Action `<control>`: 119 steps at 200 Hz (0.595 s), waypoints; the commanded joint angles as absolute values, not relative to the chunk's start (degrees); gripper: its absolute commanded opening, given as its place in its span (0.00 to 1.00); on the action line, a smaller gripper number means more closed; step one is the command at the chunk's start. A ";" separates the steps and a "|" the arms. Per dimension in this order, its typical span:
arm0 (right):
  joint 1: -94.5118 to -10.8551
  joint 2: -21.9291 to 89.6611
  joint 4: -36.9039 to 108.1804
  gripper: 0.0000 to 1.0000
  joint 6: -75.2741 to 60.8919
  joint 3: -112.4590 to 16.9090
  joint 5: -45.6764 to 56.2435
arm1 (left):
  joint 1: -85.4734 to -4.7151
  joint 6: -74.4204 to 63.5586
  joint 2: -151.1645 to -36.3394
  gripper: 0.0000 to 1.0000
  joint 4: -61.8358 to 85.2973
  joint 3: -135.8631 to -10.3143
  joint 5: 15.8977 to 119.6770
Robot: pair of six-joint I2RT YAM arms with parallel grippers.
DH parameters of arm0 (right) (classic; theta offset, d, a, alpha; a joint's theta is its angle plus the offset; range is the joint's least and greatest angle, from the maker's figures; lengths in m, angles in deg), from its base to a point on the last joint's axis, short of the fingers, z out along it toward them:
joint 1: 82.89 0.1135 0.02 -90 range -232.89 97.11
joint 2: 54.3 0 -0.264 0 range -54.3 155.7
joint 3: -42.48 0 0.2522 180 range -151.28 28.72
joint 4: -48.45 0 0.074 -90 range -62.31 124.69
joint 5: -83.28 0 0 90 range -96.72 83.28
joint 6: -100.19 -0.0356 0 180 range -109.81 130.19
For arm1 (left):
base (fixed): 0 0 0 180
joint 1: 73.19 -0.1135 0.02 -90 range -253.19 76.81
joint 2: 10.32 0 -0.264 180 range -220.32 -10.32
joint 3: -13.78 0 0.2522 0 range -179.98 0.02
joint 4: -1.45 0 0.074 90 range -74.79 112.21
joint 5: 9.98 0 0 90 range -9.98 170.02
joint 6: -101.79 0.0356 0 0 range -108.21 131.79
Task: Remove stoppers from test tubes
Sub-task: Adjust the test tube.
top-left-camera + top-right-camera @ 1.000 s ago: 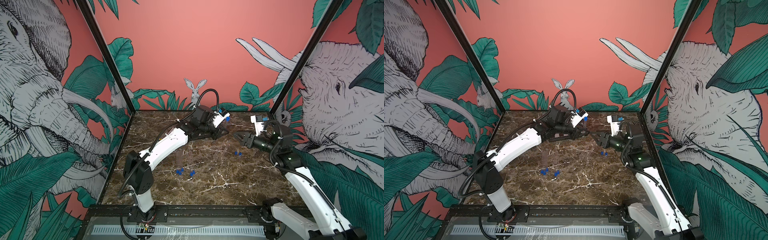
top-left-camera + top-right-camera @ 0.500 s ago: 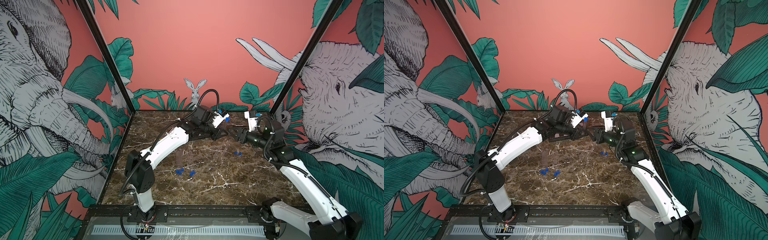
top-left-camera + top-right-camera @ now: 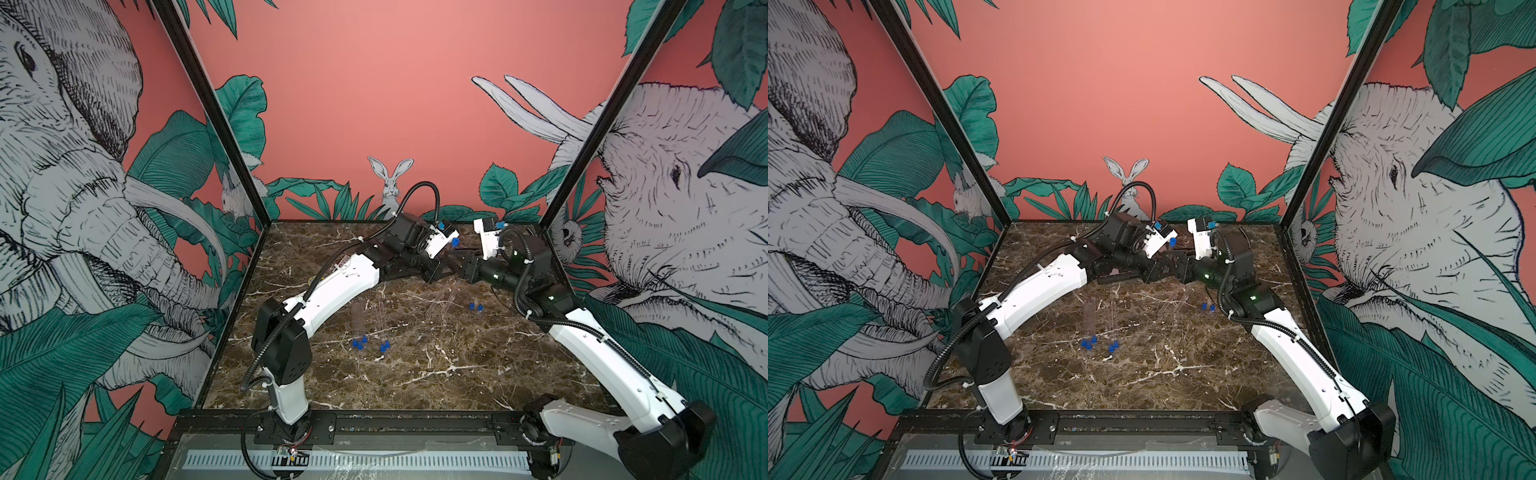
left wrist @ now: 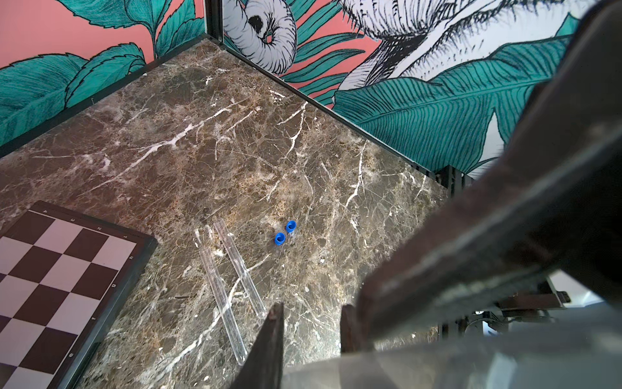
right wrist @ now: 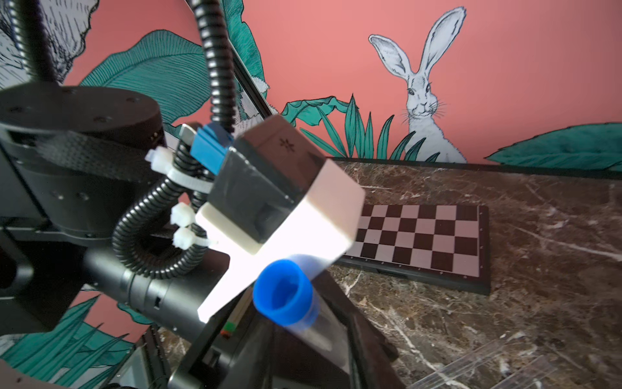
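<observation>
Stoppers (image 4: 280,238), two of them loose, are lying on the marble table (image 4: 235,134) a little way off the chessboard's (image 4: 67,269) corner, and two empty test tubes (image 4: 235,266) are lying between them and the board. Another stopper (image 5: 284,296) is sitting in the mouth of a tube that the left gripper (image 4: 311,306) is clamping narrowly in the air beside the board. The right gripper (image 3: 458,261) is reaching in at that plugged end, very close to it; how wide its jaws are standing I cannot tell. More tubes (image 3: 368,320), showing blue plugs at their ends in both top views, are lying on the side of the board nearer the arm bases.
</observation>
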State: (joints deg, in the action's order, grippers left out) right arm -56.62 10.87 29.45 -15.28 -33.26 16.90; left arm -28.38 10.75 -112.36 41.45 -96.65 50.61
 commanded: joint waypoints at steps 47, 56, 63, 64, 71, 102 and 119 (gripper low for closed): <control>-56.09 11.15 34.58 0.23 -16.99 -32.37 10.64 | -27.31 10.94 -110.42 0.23 41.32 -97.64 52.00; -56.10 11.22 34.87 0.24 -17.27 -32.03 10.35 | -27.18 11.07 -110.30 0.23 41.38 -97.71 52.18; -56.08 11.20 35.27 0.22 -17.45 -31.70 10.07 | -27.16 11.14 -110.20 0.23 41.40 -97.71 52.25; -56.13 11.19 35.33 0.21 -17.52 -31.64 10.03 | -27.15 11.16 -110.18 0.23 41.40 -97.67 52.29; -56.10 11.05 35.68 0.17 -17.66 -31.33 9.73 | -27.14 11.17 -109.99 0.23 41.25 -97.48 52.48; -56.17 10.31 36.62 0.01 -18.92 -29.79 7.12 | -27.14 11.00 -109.20 0.24 39.39 -95.91 52.86; -56.10 10.21 36.79 0.01 -19.16 -29.21 6.84 | -27.14 11.17 -109.37 0.22 39.53 -95.65 52.42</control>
State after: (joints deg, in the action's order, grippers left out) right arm -56.36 11.02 33.85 -18.21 -30.22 8.66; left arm -27.72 10.86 -112.21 41.39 -96.49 53.60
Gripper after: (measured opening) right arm 0.048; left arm 0.229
